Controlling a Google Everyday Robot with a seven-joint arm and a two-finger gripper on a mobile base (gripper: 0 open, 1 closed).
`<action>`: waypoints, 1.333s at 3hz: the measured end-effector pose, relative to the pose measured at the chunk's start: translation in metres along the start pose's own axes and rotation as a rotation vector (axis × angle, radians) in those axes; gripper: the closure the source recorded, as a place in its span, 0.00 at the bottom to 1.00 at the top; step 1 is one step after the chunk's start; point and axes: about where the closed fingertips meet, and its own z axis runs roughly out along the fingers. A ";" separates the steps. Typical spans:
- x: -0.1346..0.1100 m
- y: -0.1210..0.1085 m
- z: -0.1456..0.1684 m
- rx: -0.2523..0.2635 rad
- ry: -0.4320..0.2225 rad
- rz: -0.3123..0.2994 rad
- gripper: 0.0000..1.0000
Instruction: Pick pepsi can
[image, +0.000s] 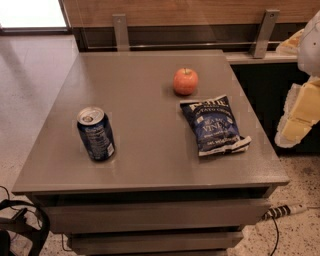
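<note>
The pepsi can (96, 133) is a dark blue can with a silver top and pull tab. It stands upright on the left front part of the grey table (145, 100). My gripper (299, 116) shows as white and pale yellow parts at the right edge of the view, beyond the table's right side and far from the can. Nothing is held in it that I can see.
A red apple (185, 81) sits at the back middle of the table. A flat dark blue chip bag (214, 125) lies to the right, in front of the apple. Dark cables (22, 222) lie on the floor at the lower left. A counter with metal brackets (120, 30) runs behind the table.
</note>
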 end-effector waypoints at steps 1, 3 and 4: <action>0.000 0.000 0.000 -0.001 -0.010 0.002 0.00; -0.003 0.002 0.002 -0.014 -0.100 0.011 0.00; -0.005 0.001 0.022 -0.024 -0.279 0.013 0.00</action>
